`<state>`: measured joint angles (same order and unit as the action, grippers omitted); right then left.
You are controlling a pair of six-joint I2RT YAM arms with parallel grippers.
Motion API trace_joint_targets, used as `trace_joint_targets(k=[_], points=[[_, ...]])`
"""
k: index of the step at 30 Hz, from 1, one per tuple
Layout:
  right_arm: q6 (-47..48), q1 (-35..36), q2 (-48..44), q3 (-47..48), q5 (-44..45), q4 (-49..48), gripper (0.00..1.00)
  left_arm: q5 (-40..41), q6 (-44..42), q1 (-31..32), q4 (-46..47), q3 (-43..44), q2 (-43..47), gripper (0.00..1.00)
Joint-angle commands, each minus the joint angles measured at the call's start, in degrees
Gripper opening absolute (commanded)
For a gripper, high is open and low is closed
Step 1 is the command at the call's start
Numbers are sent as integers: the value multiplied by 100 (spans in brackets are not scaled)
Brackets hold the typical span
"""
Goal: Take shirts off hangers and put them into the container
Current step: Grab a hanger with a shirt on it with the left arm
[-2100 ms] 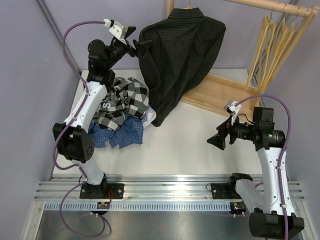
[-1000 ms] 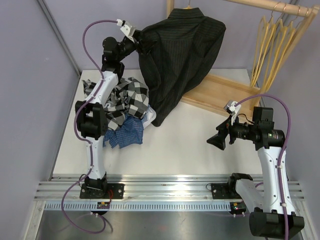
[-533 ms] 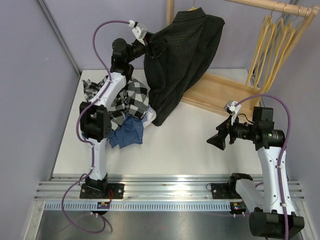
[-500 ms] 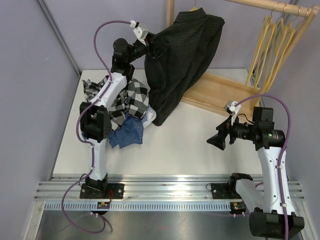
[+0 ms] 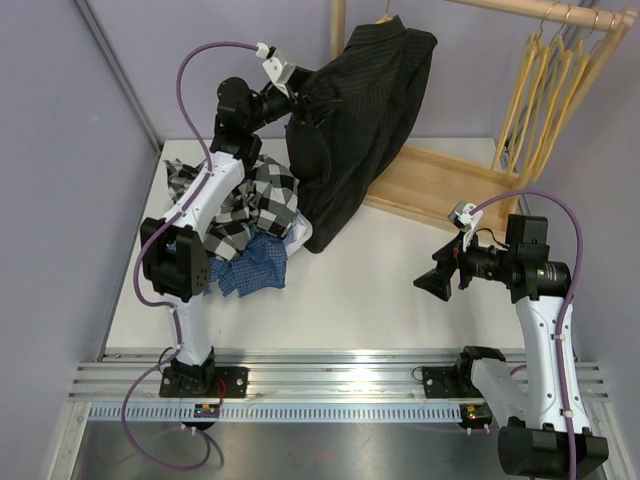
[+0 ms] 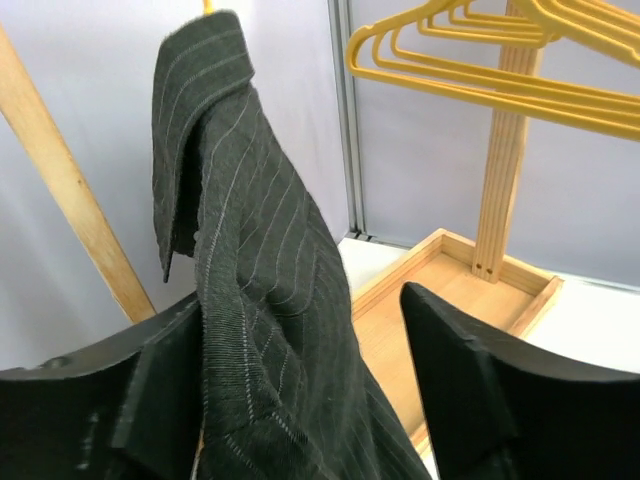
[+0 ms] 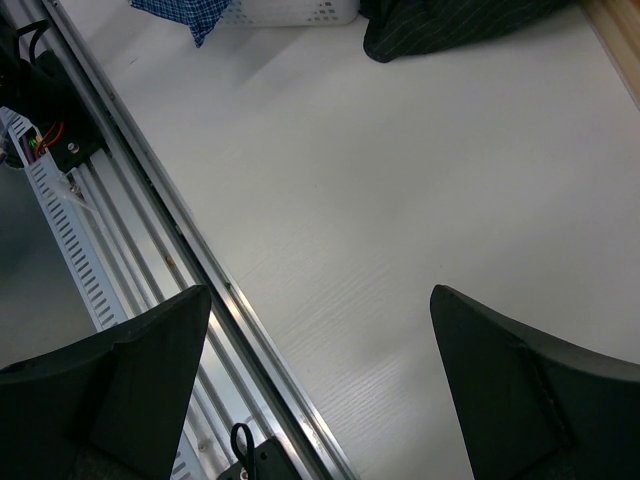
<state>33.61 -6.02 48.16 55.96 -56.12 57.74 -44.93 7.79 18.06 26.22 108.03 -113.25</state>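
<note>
The left gripper point(image 6: 302, 298) is raised near the middle, by the rack. Its jaws are spread on either side of a shoulder fold of the black pinstriped shirt point(image 5: 370, 110), not clamped on it. The shirt hangs below the wooden rail point(image 5: 520, 8), its lower end reaching the table point(image 5: 380, 290). It looks soft, light and floppy; the collar or shoulder seam seems the firmest hold. A rack post point(image 5: 340, 20) stands close behind. Empty hangers point(image 5: 548, 85) hang far right. The basket point(image 5: 303, 236), heaped with shirts, sits to the left. The right gripper point(image 7: 320, 292) hovers wide open over open table.
</note>
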Motion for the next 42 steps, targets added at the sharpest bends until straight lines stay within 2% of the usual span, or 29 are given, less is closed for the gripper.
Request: trace_joint_targets(k=[1, 3, 6, 9, 10, 14, 15, 16, 18, 25, 33, 42], points=[[-21, -22, -44, 11, -31, -157, 99, -209, -260, -5, -116, -62, 506, 81], [-29, -22, -35, 11, -22, -166, 99, -192, -383, -5, -326, -71, 567, 86], [-47, -22, -35, 2, -5, -175, 99, -209, -463, -5, -616, 7, 550, 83], [-73, -22, -35, 2, 13, -201, 99, -139, -507, -5, -959, 200, 480, 68], [-73, -22, -26, 2, 13, -201, 99, -87, -542, -5, -1021, 227, 471, 57], [-91, -22, -35, -7, 31, -210, 99, 212, -744, -5, -1399, 280, 479, 39], [-91, -22, -35, -7, 31, -210, 99, 247, -744, -5, -1531, 289, 506, 31], [-91, -22, -35, -7, 31, -210, 99, 413, -935, 4, -1584, 280, 523, 11], [-100, -22, -26, -7, 31, -228, 99, 546, -981, 22, -1681, 263, 576, 0], [-126, -22, -9, -7, 48, -245, 100, 617, -640, 162, -1471, 236, 752, 0], [-161, -22, -17, -15, 83, -280, 99, 1046, 117, 469, -531, 254, 936, 0], [-170, -39, -79, -24, 101, -280, 99, 1206, 916, 540, 304, 26, 1112, 0]])
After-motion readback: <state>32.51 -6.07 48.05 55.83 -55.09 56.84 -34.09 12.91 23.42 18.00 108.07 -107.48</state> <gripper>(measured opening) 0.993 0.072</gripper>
